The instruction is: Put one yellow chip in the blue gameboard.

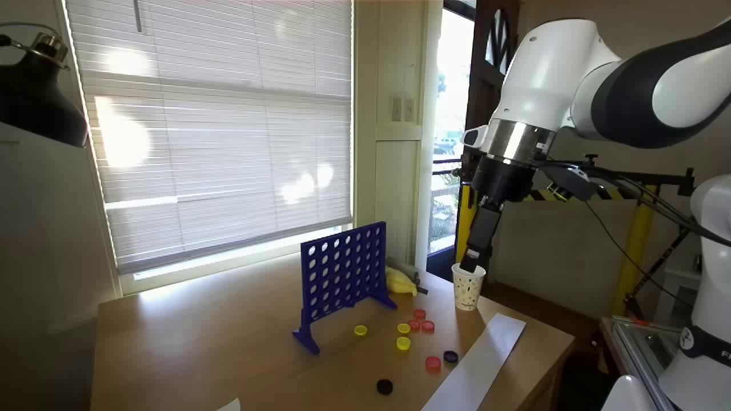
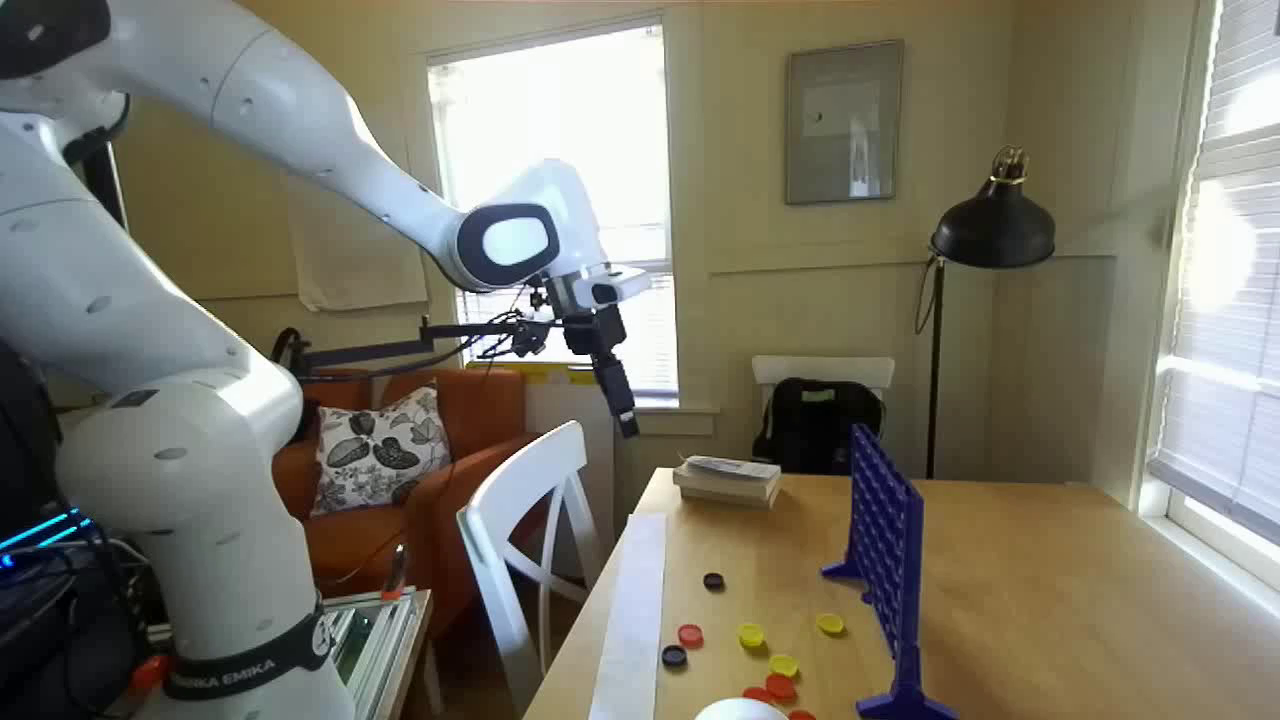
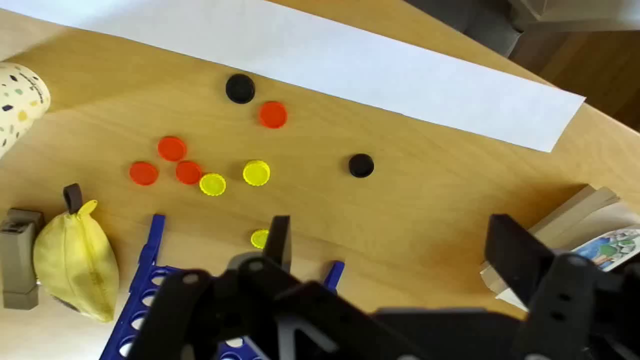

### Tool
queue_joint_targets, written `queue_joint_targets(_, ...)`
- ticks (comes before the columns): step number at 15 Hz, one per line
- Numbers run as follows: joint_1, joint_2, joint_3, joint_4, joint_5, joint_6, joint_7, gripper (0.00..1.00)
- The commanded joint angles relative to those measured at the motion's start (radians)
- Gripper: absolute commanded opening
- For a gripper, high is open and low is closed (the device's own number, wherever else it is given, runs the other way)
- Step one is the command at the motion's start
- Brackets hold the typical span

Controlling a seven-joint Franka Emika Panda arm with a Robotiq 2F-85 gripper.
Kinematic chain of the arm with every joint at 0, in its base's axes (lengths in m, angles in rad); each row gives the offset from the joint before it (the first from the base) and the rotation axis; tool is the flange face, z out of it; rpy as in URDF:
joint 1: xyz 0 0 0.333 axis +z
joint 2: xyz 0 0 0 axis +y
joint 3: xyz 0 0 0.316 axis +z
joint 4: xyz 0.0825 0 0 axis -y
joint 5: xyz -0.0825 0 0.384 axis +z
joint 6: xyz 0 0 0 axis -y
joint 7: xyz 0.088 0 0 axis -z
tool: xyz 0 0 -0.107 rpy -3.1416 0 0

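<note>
The blue board [image 1: 342, 269] is standing upright on its feet on the table [image 1: 200, 348]. One yellow chip [image 1: 360, 330] is lying nearest the board, and two more yellow chips [image 3: 256, 173] are lying farther out on the same side. Four red chips [image 3: 171, 149] and two black chips [image 3: 361, 165] are lying flat on that side too. The hand [image 3: 390, 225] is hanging in the air on the chips' side of the board, well apart from it, and its two fingers [image 3: 280, 240] are standing wide apart. Beyond the chips from the board, a white paper strip [image 1: 480, 365] is lying. A yellow cloth pouch is resting just beside one end of the board, and a speckled cup [image 1: 467, 291] is standing farther out past that end.
</note>
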Motion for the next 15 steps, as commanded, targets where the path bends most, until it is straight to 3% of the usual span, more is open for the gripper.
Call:
queue_joint_targets(1, 0.012, 0.001, -0.013, 0.001, -0.009, -0.003, 0.006, 1.00)
queue_joint_targets(6, 0.012, 0.001, -0.013, 0.001, -0.009, -0.003, 0.006, 1.00)
queue_joint_targets(12, -0.145, 0.092, -0.020, -0.011, -0.099, 0.315, 0.079, 1.00)
queue_joint_targets(15, -0.239, 0.171, -0.010, 0.007, -0.127, 0.394, 0.118, 1.00)
